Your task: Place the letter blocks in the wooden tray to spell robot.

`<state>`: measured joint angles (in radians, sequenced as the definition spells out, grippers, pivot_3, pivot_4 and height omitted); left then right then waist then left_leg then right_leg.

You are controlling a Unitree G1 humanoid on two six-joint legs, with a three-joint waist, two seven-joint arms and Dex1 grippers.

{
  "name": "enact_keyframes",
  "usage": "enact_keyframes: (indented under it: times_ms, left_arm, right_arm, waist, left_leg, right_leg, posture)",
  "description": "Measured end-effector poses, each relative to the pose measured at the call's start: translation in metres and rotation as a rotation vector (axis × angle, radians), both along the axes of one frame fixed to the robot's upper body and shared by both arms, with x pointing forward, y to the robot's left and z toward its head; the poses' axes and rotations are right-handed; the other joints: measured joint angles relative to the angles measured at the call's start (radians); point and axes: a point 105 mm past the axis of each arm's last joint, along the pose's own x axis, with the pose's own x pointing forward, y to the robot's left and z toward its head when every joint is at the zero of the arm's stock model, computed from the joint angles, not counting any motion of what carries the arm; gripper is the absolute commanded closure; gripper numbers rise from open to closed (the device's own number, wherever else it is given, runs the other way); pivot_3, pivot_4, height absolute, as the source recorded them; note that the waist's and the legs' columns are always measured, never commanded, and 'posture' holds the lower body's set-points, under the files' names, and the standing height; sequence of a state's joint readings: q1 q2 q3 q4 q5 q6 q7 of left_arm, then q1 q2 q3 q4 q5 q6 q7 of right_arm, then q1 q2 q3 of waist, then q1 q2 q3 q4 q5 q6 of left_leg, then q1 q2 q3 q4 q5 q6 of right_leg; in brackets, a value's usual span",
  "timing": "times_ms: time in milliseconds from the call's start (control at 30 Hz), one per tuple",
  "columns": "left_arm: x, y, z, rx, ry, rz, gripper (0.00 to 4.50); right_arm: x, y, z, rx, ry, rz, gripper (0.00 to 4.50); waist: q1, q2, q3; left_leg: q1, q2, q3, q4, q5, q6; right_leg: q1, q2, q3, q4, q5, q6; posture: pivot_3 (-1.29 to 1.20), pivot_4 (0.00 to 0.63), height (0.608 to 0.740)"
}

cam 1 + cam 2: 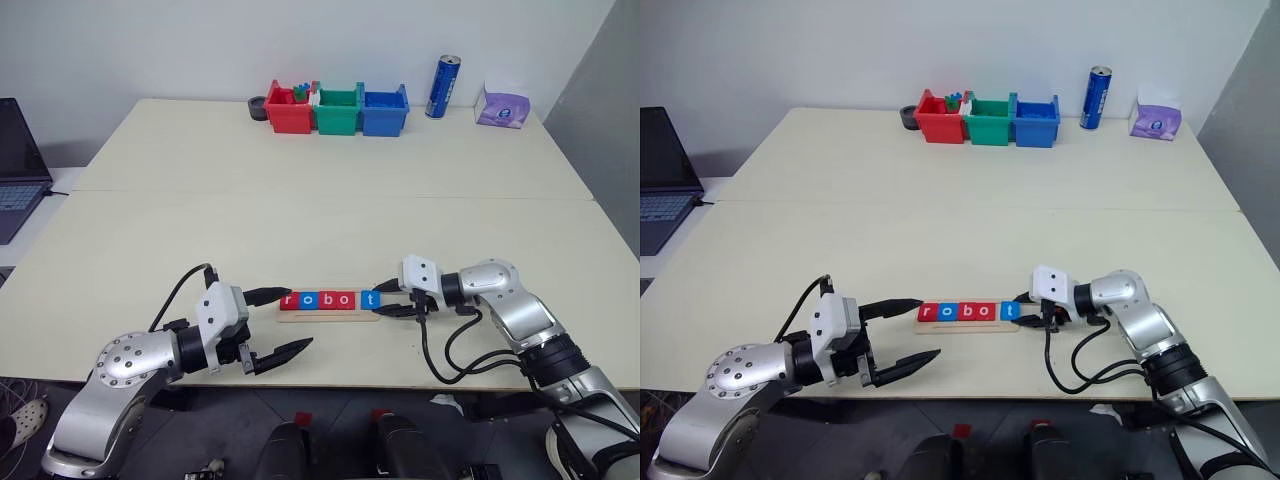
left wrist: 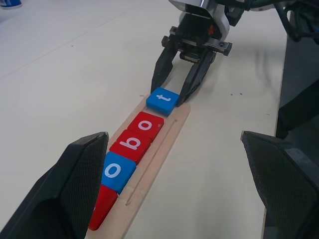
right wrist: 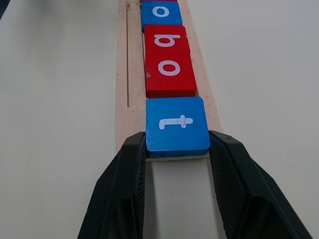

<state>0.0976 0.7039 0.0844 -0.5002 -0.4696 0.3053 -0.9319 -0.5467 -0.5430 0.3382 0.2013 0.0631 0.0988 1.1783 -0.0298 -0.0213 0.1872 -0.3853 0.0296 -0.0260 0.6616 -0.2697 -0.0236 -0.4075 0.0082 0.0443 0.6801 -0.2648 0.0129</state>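
I have the right hand (image 3: 177,149) clamped on the blue t block (image 3: 177,125), one finger on each side edge, at the right end of the wooden tray (image 1: 330,316) near the front of the table (image 1: 320,200). The tray's long axis runs left to right across me, and the hand reaches in along that axis from its right end. The r, o, b, o blocks (image 2: 130,144) already sit in a row; the t lies just beside the last o, with a thin gap and its outer edge about flush with the tray's end. My left hand (image 1: 278,325) waits wide open and empty at the tray's left end. I judge a short nudge leftward, then release, finishes it.
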Motion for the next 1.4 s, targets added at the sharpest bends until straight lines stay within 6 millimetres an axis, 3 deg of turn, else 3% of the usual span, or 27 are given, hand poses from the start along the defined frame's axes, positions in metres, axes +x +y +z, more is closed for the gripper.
enact_keyframes:
  times_ms: [333,633,800,900,1000,1367,1400]
  left_arm:
    - [0.000,0.000,0.000,0.001,0.001,0.000,0.00]
    - [0.000,0.001,-0.001,0.004,0.009,0.002,0.00]
    - [0.000,0.001,-0.002,0.004,0.013,0.001,0.00]
    - [-0.001,0.001,-0.002,0.005,0.014,-0.001,0.00]
    - [-0.001,0.001,-0.002,0.009,0.017,-0.007,0.00]
    - [-0.001,0.000,-0.001,0.012,0.013,-0.018,0.00]
    - [-0.001,0.000,-0.001,0.013,0.014,-0.018,0.00]
  right_arm:
    - [-0.001,0.001,0.000,-0.003,0.002,0.011,3.04]
    - [-0.002,0.001,0.000,-0.005,0.018,0.013,0.04]
    - [-0.002,0.000,0.006,0.008,0.033,-0.002,0.04]
    - [0.000,-0.010,0.016,0.014,0.018,-0.027,0.04]
    - [-0.003,-0.024,0.018,0.013,0.022,-0.050,0.58]
    - [-0.012,-0.019,0.004,0.025,0.047,-0.054,4.47]
    - [-0.013,-0.017,0.002,0.022,0.047,-0.052,4.49]
  waist:
    - [0.000,0.000,0.000]
    - [0.000,0.000,0.000]
    - [0.000,0.000,0.000]
    - [0.002,0.000,0.000]
    - [0.002,0.000,0.000]
    - [-0.002,0.000,0.000]
    - [-0.002,0.000,0.000]
  left_leg:
    - [0.000,0.000,0.000,0.000,0.000,0.000]
    - [0.000,0.000,0.000,0.000,0.000,0.000]
    - [0.000,0.000,0.000,0.000,0.000,0.000]
    - [0.000,0.000,0.000,0.000,0.000,0.000]
    - [0.000,0.000,0.000,0.000,0.000,0.000]
    - [0.000,0.000,0.000,0.000,0.000,0.000]
    - [0.000,0.000,0.000,0.000,0.000,0.000]
  right_leg:
    - [0.000,0.000,0.000,0.000,0.000,0.000]
    - [0.000,0.000,0.000,0.000,0.000,0.000]
    - [0.000,0.000,0.000,0.000,0.000,0.000]
    - [0.000,-0.001,0.000,0.000,0.000,0.000]
    - [0.000,-0.001,0.000,0.000,0.000,0.000]
    - [0.000,0.001,0.000,0.000,-0.001,0.001]
    - [0.000,0.001,0.000,0.000,-0.001,0.001]
  posture:
    - [0.00,0.150,0.740]
    - [0.00,0.150,0.740]
    - [0.00,0.150,0.740]
    - [0.00,0.150,0.740]
    - [0.00,0.150,0.740]
    - [0.00,0.150,0.740]
    - [0.00,0.150,0.740]
